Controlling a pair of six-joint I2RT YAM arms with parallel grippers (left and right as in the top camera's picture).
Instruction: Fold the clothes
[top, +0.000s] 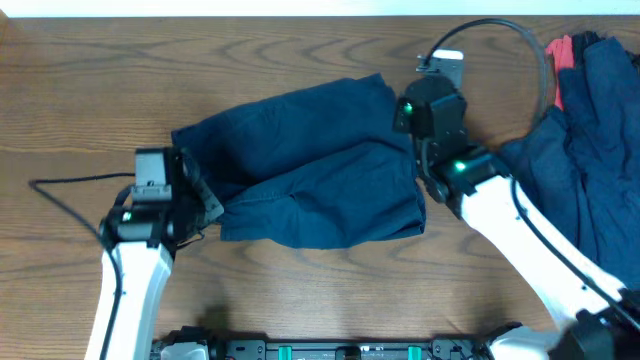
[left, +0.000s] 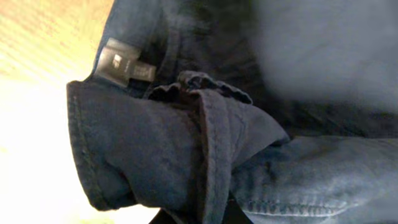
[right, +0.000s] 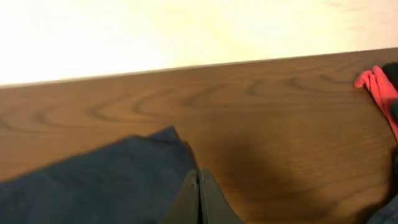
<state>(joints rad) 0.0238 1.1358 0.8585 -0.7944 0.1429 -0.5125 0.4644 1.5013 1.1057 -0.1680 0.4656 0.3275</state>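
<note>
Pinching the bunched waistband of the shorts with the left gripper, close beside the sewn label. Spread across the middle of the table, far edge reaching the right gripper, pressed together there; cannot tell if on cloth. Could slip from one pinch when lifted and fold crooked, or drag against the pile with its coral-red piece. Beyond, brown wood grain, then a pale wall.

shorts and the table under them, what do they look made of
Shorts: soft woven cloth, maybe light denim, matte navy; stitched hems, a gathered waistband and limp folds show close up. Table: brown wood or a wood-look laminate, cannot tell which; swirling grain, slight sheen.
</note>
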